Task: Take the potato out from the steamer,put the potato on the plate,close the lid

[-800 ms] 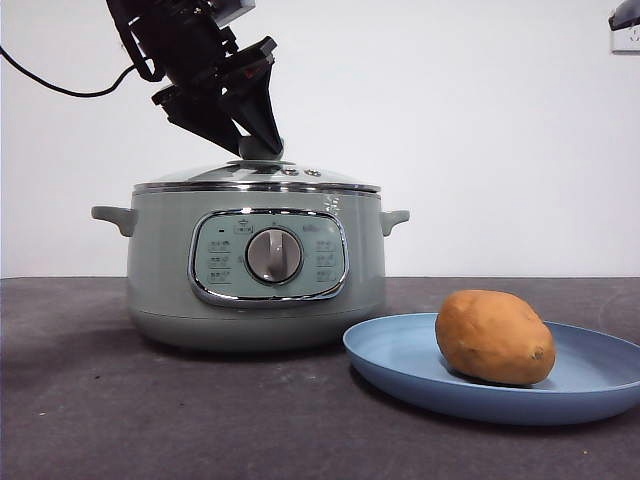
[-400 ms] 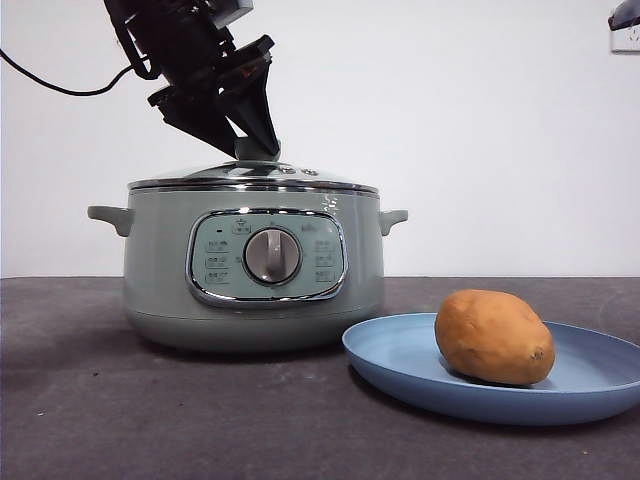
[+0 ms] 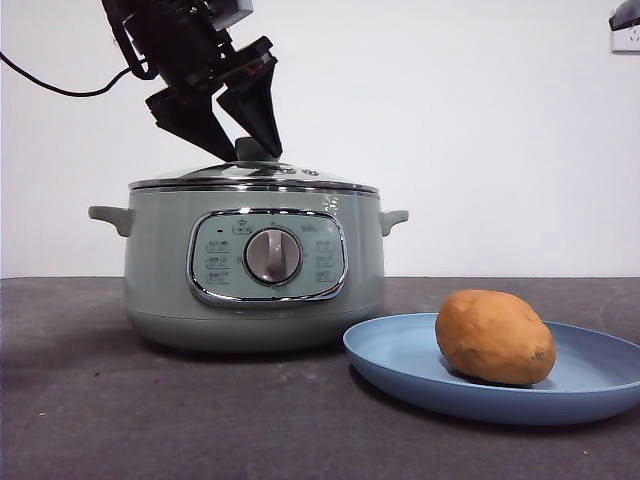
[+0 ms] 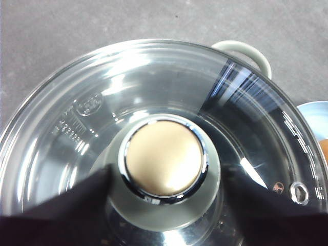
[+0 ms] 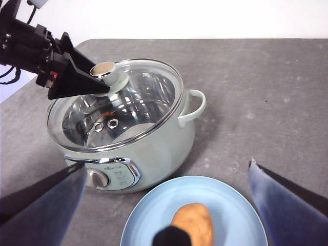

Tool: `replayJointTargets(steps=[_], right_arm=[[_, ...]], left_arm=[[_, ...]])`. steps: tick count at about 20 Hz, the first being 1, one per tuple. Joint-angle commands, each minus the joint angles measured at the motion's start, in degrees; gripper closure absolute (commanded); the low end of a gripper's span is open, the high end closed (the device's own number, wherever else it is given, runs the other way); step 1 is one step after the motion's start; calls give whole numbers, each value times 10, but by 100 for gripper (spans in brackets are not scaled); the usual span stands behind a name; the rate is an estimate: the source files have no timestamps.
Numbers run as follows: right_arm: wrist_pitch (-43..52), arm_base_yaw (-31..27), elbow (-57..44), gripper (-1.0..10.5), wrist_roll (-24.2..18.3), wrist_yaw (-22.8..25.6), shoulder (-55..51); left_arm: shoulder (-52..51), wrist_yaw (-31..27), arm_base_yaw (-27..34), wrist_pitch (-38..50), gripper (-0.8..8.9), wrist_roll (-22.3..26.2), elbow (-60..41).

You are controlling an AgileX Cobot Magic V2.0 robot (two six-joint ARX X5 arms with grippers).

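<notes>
The lid [image 3: 250, 176] sits closed on the sage-green steamer [image 3: 160, 280]. My left gripper [image 3: 252, 150] is open, its jaws standing either side of the lid's knob [image 4: 164, 158] with small gaps. The right wrist view shows the lid [image 5: 146, 95] on the steamer [image 5: 164, 148] with the left gripper [image 5: 101, 78] at the knob. The orange-brown potato [image 3: 495, 337] lies on the light-blue plate [image 3: 400, 362], right of the steamer. My right gripper [image 5: 164, 164] is open and empty, high above the plate [image 5: 148, 218] and potato [image 5: 193, 224].
The dark grey table [image 3: 150, 420] runs under everything. A white wall is behind. A black cable [image 3: 60, 88] hangs from the left arm. The waiting right arm shows as a dark tip [image 3: 625, 12] at the top right corner.
The left jaws have spread apart off the lid's knob. The steamer shifted slightly left and the lid lies settled on it. Potato and plate have not moved.
</notes>
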Motion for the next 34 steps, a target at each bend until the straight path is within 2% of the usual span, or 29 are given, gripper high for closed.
replayJointTargets(steps=[1, 10, 14, 19, 20, 22, 23, 24, 26, 27, 28, 34], right_arm=[[-3, 1, 3, 348, 4, -1, 0], [-34, 1, 4, 349, 4, -21, 0], [-66, 2, 5, 352, 10, -66, 1], [-126, 2, 7, 364, 16, -116, 1], [-134, 2, 7, 398, 16, -125, 1], [-150, 2, 7, 529, 18, -148, 1], [-154, 2, 7, 599, 19, -153, 1], [-158, 2, 7, 697, 19, -164, 0], [-158, 2, 7, 855, 19, -177, 0], [-157, 2, 7, 945, 19, -183, 1], [-156, 2, 7, 958, 19, -183, 1], [-156, 2, 7, 945, 19, -179, 0]], left_arm=[[-13, -1, -1, -3, 153, 3, -2], [-112, 1, -2, -43, 153, -25, -2], [-177, 6, -2, -110, 154, -25, -2], [-255, 61, -2, -221, 167, -39, -2], [-266, 66, -2, -237, 205, -40, -2], [-289, 75, -2, -272, 393, -40, -2], [-297, 76, -2, -285, 492, -40, -2], [-307, 78, -2, -299, 642, -40, -2], [-317, 78, -2, -315, 844, -40, -2], [-320, 78, -2, -322, 817, -40, -2], [-324, 78, -2, -328, 820, -40, -2], [-327, 77, -2, -341, 818, -40, -2]])
